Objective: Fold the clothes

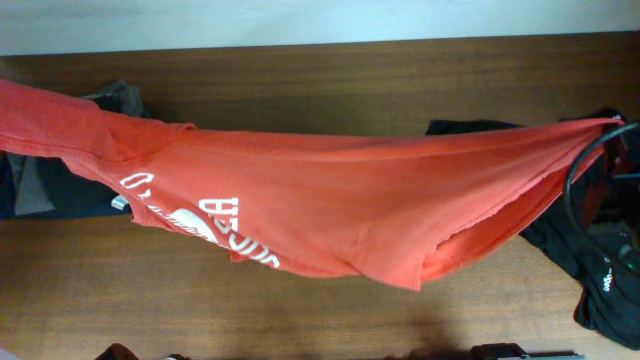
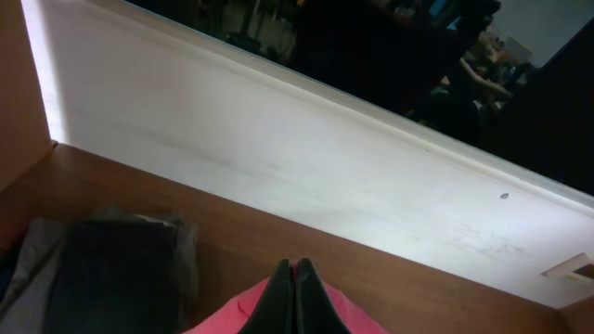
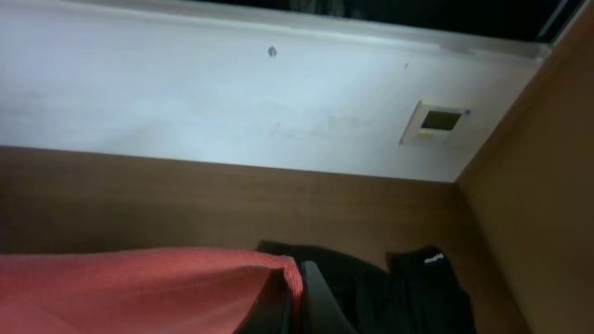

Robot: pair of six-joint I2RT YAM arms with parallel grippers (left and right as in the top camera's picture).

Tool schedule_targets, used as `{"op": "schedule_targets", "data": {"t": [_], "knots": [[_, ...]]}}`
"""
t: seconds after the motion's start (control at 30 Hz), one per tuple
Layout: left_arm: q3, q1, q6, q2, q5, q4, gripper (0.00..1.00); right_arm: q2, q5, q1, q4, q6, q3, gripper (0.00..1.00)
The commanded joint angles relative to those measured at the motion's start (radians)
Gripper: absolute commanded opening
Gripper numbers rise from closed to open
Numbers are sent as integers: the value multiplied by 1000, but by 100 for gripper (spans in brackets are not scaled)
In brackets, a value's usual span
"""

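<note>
An orange-red T-shirt [image 1: 320,195] with white lettering hangs stretched across the table between my two grippers, its middle sagging low. My left gripper [image 2: 296,271] is shut on the shirt's left end, red cloth [image 2: 232,320] showing on both sides of the fingers. My right gripper [image 3: 299,278] is shut on the shirt's right edge [image 3: 139,283]. In the overhead view the right gripper [image 1: 612,125] is at the far right; the left one is out of frame at the left edge. A black shirt [image 1: 590,255] with small white marks lies at the right, also seen in the right wrist view [image 3: 399,288].
A pile of dark and grey garments [image 1: 55,180] lies at the left under the stretched shirt, also in the left wrist view [image 2: 102,269]. A white wall [image 2: 278,158] runs behind the wooden table [image 1: 330,80]. A black cable [image 1: 575,180] loops by the right arm.
</note>
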Motion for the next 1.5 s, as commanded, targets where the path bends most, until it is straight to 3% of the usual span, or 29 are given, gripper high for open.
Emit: {"op": "schedule_targets", "data": {"t": [0.0, 0.5, 0.73, 0.9, 0.97, 1.13, 1.2, 1.3, 1.4, 1.47], "knots": [[4, -3, -9, 8, 11, 14, 0, 7, 27, -2, 3, 8, 1, 4], [3, -16, -9, 16, 11, 0, 0, 29, 27, -2, -7, 8, 1, 4], [3, -210, -9, 193, 11, 50, 1, 262, -26, -3, 9, 4, 1, 4], [3, -352, 2, 382, 23, 285, 0, 515, -15, -10, 122, -13, 8, 4], [4, -366, 40, 414, 60, 398, 0, 576, 44, -17, 163, 51, 26, 4], [91, -297, -131, 401, 77, 681, 0, 585, 122, -31, 193, 72, 253, 4], [153, -266, -168, 396, 125, 715, 0, 579, 119, -44, 166, 76, 367, 4], [261, -229, -172, 390, 184, 642, 0, 557, 68, -56, 94, 87, 460, 4], [284, -238, -91, 385, 190, 411, 0, 559, 45, -54, 3, 87, 442, 4], [272, -276, 29, 392, 166, 203, 0, 564, -1, -54, -67, 82, 393, 4]]}}
